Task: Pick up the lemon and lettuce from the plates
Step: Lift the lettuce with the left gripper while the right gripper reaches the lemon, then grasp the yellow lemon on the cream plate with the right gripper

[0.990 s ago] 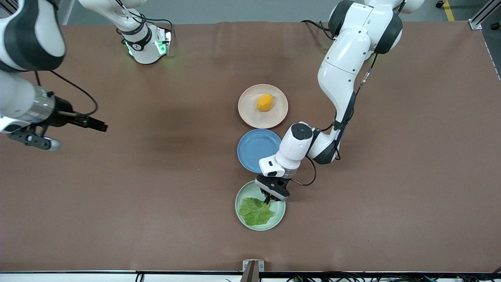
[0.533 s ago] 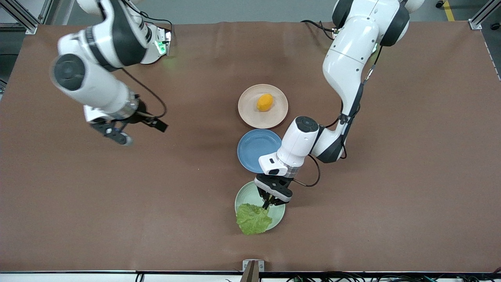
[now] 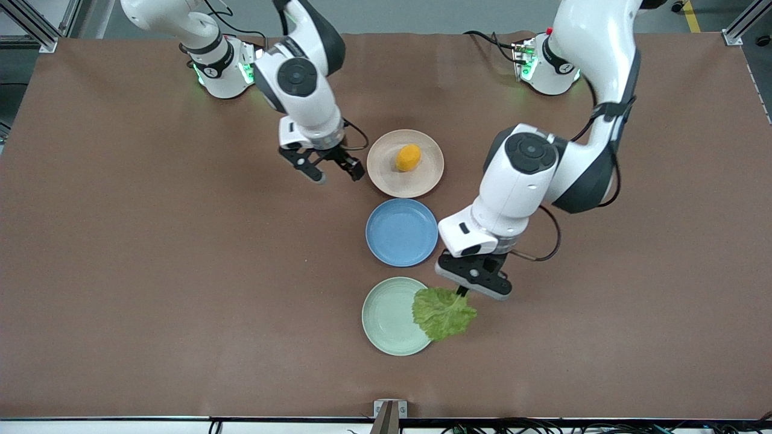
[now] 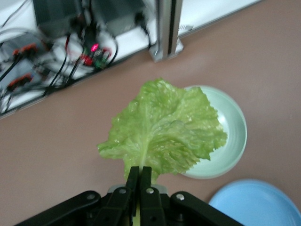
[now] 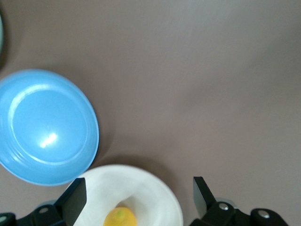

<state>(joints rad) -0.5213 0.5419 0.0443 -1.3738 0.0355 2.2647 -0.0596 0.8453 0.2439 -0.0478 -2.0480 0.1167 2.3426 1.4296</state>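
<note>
Over the edge of the mint plate (image 3: 386,316) that faces the left arm's end of the table, my left gripper (image 3: 461,293) pinches the lettuce (image 3: 443,312) by its pale stem, the leaf hanging in the air, partly above that plate's rim. The blue plate (image 3: 401,232) lies just farther from the front camera than the mint plate, and the beige plate (image 3: 404,163) farther again, the lemon (image 3: 408,157) on it. My right gripper (image 3: 335,172), fingers spread, hovers just beside the beige plate.
</note>
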